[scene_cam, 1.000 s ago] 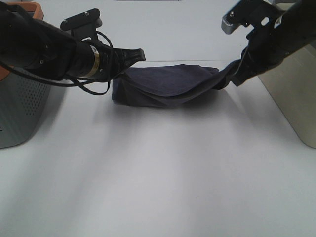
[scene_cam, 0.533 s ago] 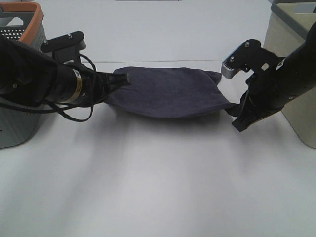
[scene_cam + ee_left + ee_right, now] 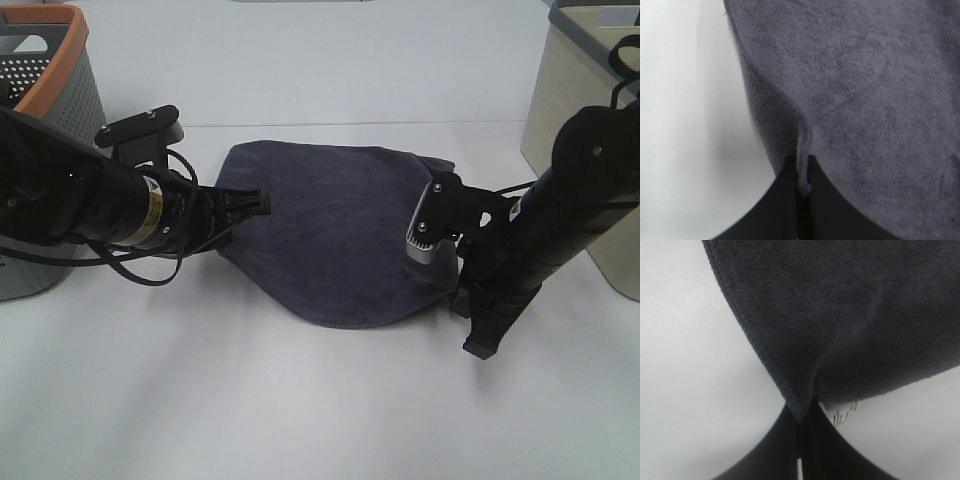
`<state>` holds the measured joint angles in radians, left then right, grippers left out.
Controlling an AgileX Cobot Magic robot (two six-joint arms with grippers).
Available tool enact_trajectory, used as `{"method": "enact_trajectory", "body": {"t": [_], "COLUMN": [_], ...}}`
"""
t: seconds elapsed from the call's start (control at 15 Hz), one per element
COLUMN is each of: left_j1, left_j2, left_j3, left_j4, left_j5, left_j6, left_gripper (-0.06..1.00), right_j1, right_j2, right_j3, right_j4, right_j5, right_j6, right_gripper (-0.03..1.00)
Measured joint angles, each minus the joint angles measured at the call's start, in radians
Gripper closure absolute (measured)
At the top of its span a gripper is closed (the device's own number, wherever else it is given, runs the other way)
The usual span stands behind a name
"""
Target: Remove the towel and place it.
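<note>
The dark navy-grey towel [image 3: 335,225] hangs spread between my two grippers above the white table. My left gripper [image 3: 258,204] is shut on its left edge; the left wrist view shows the stitched hem [image 3: 802,165] pinched between the black fingers. My right gripper [image 3: 462,300] is shut on the towel's right front corner; the right wrist view shows that corner [image 3: 801,407] clamped, with the small white tag [image 3: 840,415] beside the fingers. The towel's front edge sags to the table.
A grey perforated basket with an orange rim [image 3: 45,90] stands at the far left, behind my left arm. A beige bin [image 3: 575,110] stands at the far right, beside my right arm. White tabletop [image 3: 300,400] lies in front of the towel.
Both grippers have moved toward the front of the table with the towel. The right gripper has dropped lower. The towel was already stretched wide and is now laid out further.
</note>
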<state>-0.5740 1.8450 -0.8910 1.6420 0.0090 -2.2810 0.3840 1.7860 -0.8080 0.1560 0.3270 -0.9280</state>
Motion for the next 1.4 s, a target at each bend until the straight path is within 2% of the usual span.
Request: {"method": "enact_trajectory", "body": {"t": [0.2,0.27,0.33,0.53,0.6,0.67,0.87,1.0,1.13,1.2,1.4], "left_j1": [0.000,0.000,0.000,0.000,0.000,0.000,0.000,0.000,0.003,0.015,0.122], "left_j2": [0.000,0.000,0.000,0.000,0.000,0.000,-0.033,-0.086,-0.106,-0.106,-0.106], "left_j3": [0.000,0.000,0.000,0.000,0.000,0.000,0.000,0.000,-0.024,-0.053,-0.155], "left_j4": [0.000,0.000,0.000,0.000,0.000,0.000,0.002,0.017,0.040,0.052,0.083], "left_j5": [0.012,0.008,-0.001,-0.004,-0.009,-0.009,-0.009,-0.019,-0.055,-0.114,-0.299], "left_j6": [0.029,0.044,0.066,0.086,0.087,0.089,0.090,0.091,0.095,0.098,0.078], "left_gripper": [0.93,0.88,0.78,0.29,0.18,0.12,0.09,0.08,0.09,0.09,0.10], "right_j1": [0.000,0.000,0.000,0.000,0.000,0.000,0.000,0.000,0.000,0.000,0.000], "right_j2": [0.003,0.003,0.003,0.003,0.003,0.003,-0.021,-0.090,-0.183,-0.217,-0.265], "right_j3": [0.000,0.000,0.000,0.000,0.000,0.000,0.000,0.000,0.000,-0.006,-0.118], "right_j4": [-0.004,-0.004,-0.004,-0.005,-0.005,-0.005,-0.071,-0.117,-0.128,-0.134,-0.165], "right_j5": [-0.001,0.002,0.010,0.019,0.021,0.033,0.132,0.153,0.116,0.089,0.110], "right_j6": [0.029,0.039,0.052,0.092,0.110,0.115,0.146,0.233,0.379,0.479,0.714], "right_gripper": [0.94,0.89,0.78,0.28,0.20,0.16,0.13,0.13,0.13,0.13,0.14]}}
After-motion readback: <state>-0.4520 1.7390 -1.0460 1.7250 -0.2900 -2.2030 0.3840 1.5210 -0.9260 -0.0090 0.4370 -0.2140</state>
